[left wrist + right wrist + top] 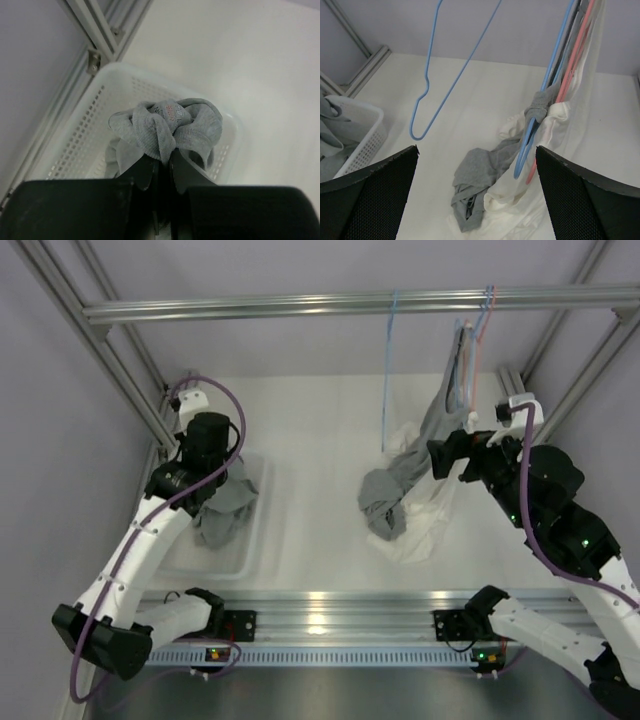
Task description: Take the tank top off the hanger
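Note:
A grey tank top [392, 490] hangs from a blue hanger [462, 360] on the rail and trails onto the table; in the right wrist view it [480, 175] lies bunched beside a white garment [545, 200], with one strap still over the blue hanger's [530, 145] end. A pink hanger [570, 75] hangs beside it. My right gripper [445, 455] is open and empty, just right of the hanging clothes; it also shows in the right wrist view [476, 150]. My left gripper [162, 157] is shut on another grey garment [165, 125] above the white basket [75, 145].
An empty blue hanger [388, 370] hangs from the rail [300, 308] left of the clothes. The white basket [255, 530] stands at the left of the table, under my left gripper [215, 475]. Frame posts run along both sides.

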### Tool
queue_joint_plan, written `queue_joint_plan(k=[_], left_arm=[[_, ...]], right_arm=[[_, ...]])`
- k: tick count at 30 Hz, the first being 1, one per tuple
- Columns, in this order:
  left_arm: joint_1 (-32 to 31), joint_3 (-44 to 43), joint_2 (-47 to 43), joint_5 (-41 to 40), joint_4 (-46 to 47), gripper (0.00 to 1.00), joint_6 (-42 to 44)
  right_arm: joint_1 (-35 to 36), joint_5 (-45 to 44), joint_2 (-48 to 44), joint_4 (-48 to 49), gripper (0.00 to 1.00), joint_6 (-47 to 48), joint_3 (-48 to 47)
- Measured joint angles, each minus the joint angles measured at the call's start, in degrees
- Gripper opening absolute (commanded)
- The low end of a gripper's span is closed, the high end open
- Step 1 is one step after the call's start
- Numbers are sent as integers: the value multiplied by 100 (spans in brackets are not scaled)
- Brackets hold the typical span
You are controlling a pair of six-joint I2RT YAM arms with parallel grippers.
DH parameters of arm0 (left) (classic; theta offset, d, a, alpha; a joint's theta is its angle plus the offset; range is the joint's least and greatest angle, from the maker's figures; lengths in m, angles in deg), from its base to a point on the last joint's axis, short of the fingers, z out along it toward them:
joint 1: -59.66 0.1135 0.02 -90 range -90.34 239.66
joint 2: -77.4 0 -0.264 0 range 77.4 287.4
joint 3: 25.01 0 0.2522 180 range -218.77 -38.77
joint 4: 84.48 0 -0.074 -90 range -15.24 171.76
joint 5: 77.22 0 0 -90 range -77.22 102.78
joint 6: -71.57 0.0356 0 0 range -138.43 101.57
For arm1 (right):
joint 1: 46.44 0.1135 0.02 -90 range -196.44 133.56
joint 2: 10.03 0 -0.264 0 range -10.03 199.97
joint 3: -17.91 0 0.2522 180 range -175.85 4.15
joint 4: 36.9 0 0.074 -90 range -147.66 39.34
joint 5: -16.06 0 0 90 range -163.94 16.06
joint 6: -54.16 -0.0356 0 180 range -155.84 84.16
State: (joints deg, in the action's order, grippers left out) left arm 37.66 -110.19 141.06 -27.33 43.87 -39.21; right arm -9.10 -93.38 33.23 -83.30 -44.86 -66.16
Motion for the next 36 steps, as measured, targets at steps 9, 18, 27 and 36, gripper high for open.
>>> queue_joint_plan(k=[9,18,27,36], left_arm=[[0,1635,-1279,507,-299,29,-1244],[11,1637,-1104,944,-588,99,-1458],[11,1327,-2138,2444,-789,99,-614],[11,1755,-2374,2706,-767,99,-278]], right_arm=[[-42,-76,522,-114,97,-4,-549],[-459,2,1659,-284,82,114,-2358],[-1449,476,3204,-1054,70,251,-3998],[-1679,424,3759,-1530,61,350,-4144]])
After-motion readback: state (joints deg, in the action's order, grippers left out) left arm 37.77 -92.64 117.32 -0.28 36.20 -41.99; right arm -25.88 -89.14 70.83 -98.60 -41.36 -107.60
